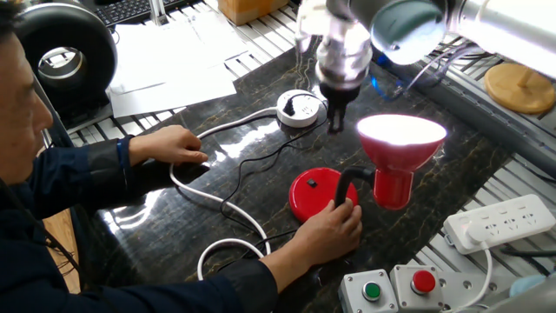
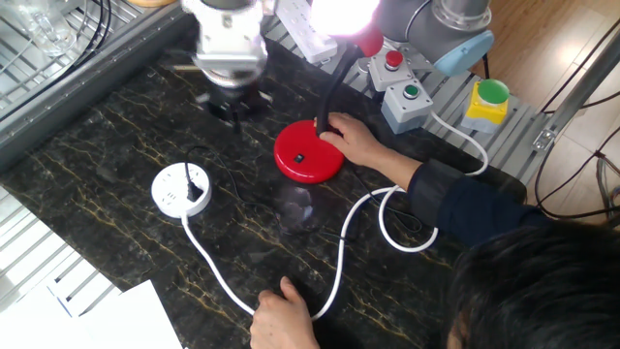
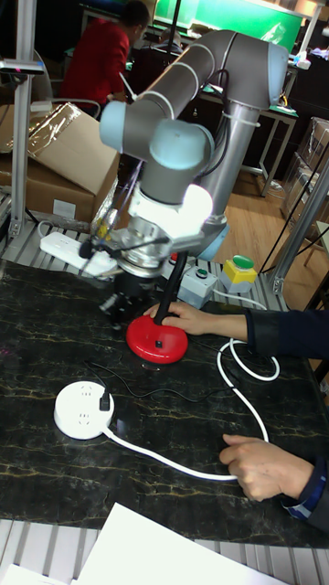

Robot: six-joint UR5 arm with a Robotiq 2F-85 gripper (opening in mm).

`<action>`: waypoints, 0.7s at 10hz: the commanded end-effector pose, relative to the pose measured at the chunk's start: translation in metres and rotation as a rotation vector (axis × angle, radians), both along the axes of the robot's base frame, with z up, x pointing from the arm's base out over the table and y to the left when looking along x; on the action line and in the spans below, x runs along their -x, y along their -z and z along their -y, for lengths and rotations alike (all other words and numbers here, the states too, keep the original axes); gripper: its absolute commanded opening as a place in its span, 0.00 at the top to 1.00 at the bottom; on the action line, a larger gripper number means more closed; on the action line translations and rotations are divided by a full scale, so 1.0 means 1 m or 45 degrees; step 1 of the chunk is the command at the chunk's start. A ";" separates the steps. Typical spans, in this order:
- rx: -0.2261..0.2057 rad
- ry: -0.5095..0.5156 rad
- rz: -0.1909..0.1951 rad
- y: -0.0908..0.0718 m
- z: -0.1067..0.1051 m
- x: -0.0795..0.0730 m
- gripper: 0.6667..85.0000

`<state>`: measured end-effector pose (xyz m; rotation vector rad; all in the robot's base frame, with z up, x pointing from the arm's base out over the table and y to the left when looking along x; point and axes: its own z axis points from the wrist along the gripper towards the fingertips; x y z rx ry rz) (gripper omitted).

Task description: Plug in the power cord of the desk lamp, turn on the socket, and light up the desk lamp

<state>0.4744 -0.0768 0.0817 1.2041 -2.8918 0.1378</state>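
Observation:
The red desk lamp stands on its round base (image 1: pixel 313 193) with the shade (image 1: pixel 400 141) glowing white; the base also shows in the other fixed view (image 2: pixel 308 155) and the tall view (image 3: pixel 157 340). A person's hand (image 1: pixel 334 228) holds the base by the neck. The round white socket (image 1: pixel 300 108) (image 2: pixel 182 188) (image 3: pixel 84 409) carries a small black plug (image 3: pixel 104 399). The thin black power cord (image 1: pixel 261 162) runs from it toward the lamp. My gripper (image 1: pixel 337 120) hangs above the table between socket and shade, fingers together, holding nothing. It is blurred in the other fixed view (image 2: pixel 229 103).
The thick white cable (image 1: pixel 228 207) loops across the dark table, held by the person's other hand (image 1: pixel 169 143). A long white power strip (image 1: pixel 499 222) and a box with green and red buttons (image 1: pixel 395 289) lie at the right edge. Papers (image 1: pixel 169 61) lie at the back.

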 end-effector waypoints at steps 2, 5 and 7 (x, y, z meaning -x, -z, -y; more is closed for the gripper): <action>0.043 -0.087 0.041 -0.045 0.075 -0.007 1.00; -0.034 0.018 0.092 -0.064 0.061 0.005 1.00; -0.086 0.062 0.104 -0.062 0.050 0.001 1.00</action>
